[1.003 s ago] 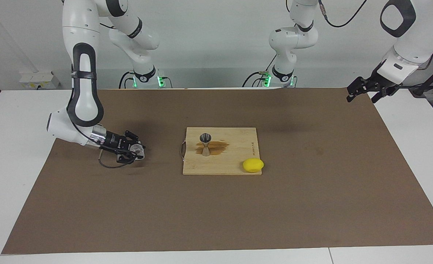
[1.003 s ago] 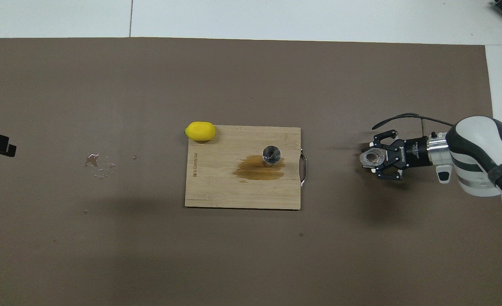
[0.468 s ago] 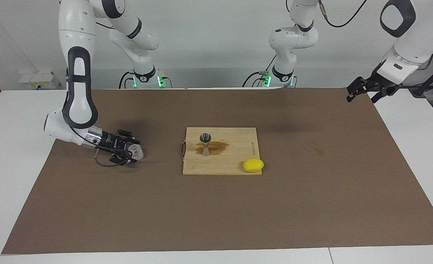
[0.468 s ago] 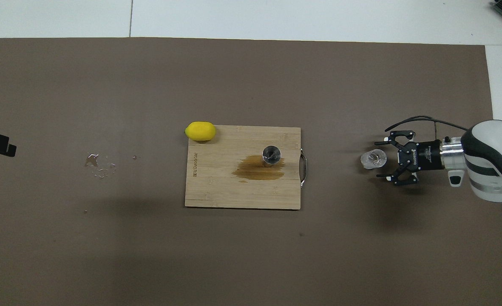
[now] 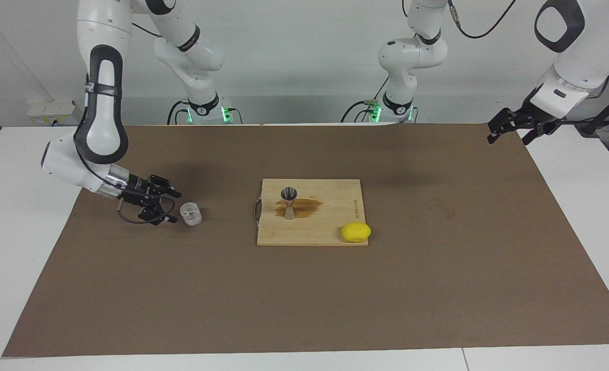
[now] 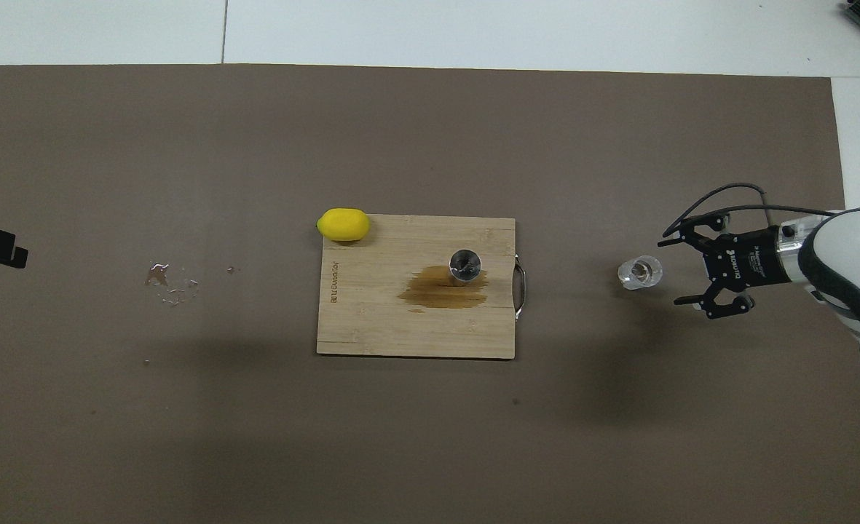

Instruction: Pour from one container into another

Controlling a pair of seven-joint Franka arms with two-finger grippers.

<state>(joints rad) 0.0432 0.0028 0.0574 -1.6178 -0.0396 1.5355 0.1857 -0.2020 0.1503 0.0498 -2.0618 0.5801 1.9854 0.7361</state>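
Right gripper (image 5: 173,207) just let go of the glass cup (image 5: 191,214), jaws wide and backing off, cup upright at the jigger's (image 5: 289,202) 3 o'clock, so pouring looks done.

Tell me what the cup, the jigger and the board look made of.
Cup: clear glass by the look, see-through with thick walls. Jigger: metal, silver and shiny, mirror glints in its bowl. Board: pale wood or bamboo, matte with visible grain, a dark wet-looking stain around the jigger's foot.
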